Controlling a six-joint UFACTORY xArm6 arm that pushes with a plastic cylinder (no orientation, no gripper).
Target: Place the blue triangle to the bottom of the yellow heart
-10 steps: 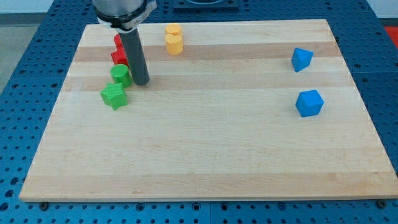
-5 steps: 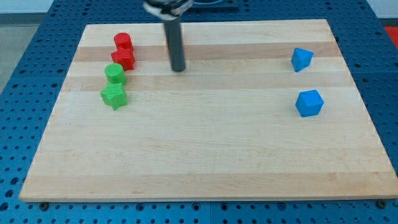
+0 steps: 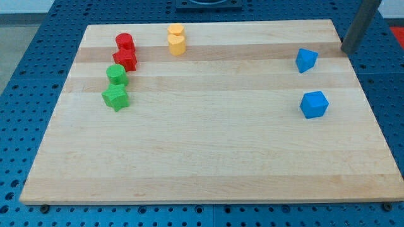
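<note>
The blue triangle (image 3: 306, 60) lies near the board's right edge, toward the view's top. The yellow heart (image 3: 177, 45) sits near the top edge, left of the middle, with a yellow cylinder (image 3: 175, 31) touching it just above. My tip (image 3: 349, 50) is at the board's right edge, to the right of and slightly above the blue triangle, apart from it. The rod runs up out of the view's top right corner.
A blue cube-like block (image 3: 314, 104) lies below the blue triangle. At the left stand a red cylinder (image 3: 124, 42), a red block (image 3: 125, 59), a green cylinder (image 3: 117, 75) and a green star (image 3: 115, 97). The wooden board (image 3: 202, 157) rests on a blue perforated table.
My tip has swept from beside the green and red blocks at the left, past the yellow blocks, to the board's right edge. No block has moved but the green cylinder, which has gone slightly left.
</note>
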